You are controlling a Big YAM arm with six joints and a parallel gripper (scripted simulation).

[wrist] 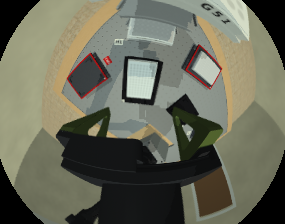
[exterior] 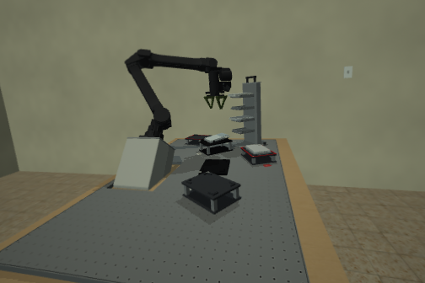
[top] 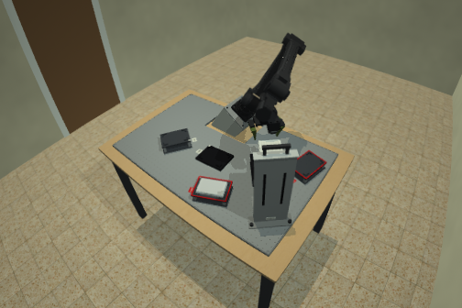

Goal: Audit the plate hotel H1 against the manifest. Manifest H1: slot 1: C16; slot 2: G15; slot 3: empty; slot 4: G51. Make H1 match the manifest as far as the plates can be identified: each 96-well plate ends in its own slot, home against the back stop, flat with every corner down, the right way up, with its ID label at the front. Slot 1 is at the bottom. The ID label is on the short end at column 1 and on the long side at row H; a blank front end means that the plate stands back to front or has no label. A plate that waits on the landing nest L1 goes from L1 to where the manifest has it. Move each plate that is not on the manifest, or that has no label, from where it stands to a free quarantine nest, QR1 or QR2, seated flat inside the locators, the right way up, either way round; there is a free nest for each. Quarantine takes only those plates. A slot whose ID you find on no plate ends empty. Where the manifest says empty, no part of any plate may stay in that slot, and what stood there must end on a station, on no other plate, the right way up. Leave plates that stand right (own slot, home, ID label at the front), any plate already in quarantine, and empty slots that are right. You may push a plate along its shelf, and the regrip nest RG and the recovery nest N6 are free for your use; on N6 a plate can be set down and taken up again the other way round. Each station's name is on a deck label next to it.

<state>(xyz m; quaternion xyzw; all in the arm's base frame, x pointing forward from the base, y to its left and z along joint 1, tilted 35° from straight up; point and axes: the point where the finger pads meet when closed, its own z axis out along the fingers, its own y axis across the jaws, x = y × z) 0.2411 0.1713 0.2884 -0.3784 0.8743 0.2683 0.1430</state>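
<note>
The plate hotel [exterior: 250,109] stands at the far right of the deck; it also shows in the top view [top: 272,186] from behind. Its shelves [exterior: 242,113] look light grey, and I cannot tell from here which hold plates. In the wrist view a plate with the label G51 [wrist: 215,12] sits at the top edge. A white plate [wrist: 141,78] [exterior: 216,138] lies on a black raised nest in front of the hotel. My gripper [exterior: 215,102] is open and empty. It hangs above that plate, level with the upper shelves; it also shows in the wrist view [wrist: 141,129].
A red-edged nest [exterior: 259,156] holds a white plate [top: 212,188]. A second red-edged nest [top: 310,163] [wrist: 85,75] is empty. A flat black nest [top: 214,158] lies mid-deck. A raised black nest [exterior: 211,189] stands nearer the front. The arm's grey base [exterior: 143,162] is at the left.
</note>
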